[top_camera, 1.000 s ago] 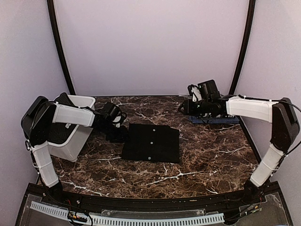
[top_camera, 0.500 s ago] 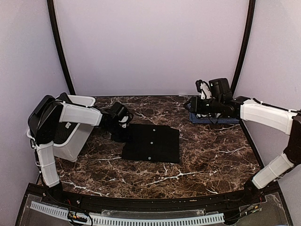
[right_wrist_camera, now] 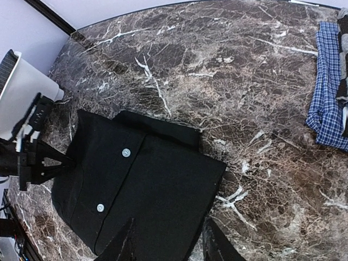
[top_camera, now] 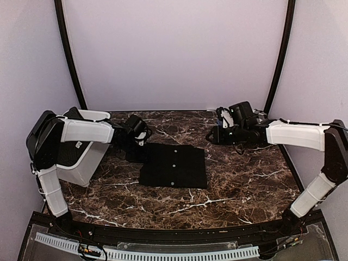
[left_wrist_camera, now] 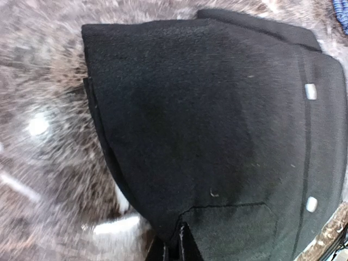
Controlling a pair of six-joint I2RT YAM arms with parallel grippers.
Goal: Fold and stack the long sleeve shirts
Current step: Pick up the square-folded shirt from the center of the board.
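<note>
Black long sleeve shirt (top_camera: 174, 166) lies folded into a rough square near the middle of the table (top_camera: 244, 179), with three small white buttons showing on its upper face. Left gripper (top_camera: 142, 145) reaches in from the left edge and is clenched on the cloth at the shirt's left side, its fingers (left_wrist_camera: 182, 244) pressed together over the fold. Right gripper (top_camera: 212, 136) hovers over the far right part of the table, close beside the shirt's right edge, jaws spread and holding nothing. A blue checked shirt (right_wrist_camera: 326, 114) lies by the far right edge. A white bin (top_camera: 81, 163) stands at the left edge
</note>
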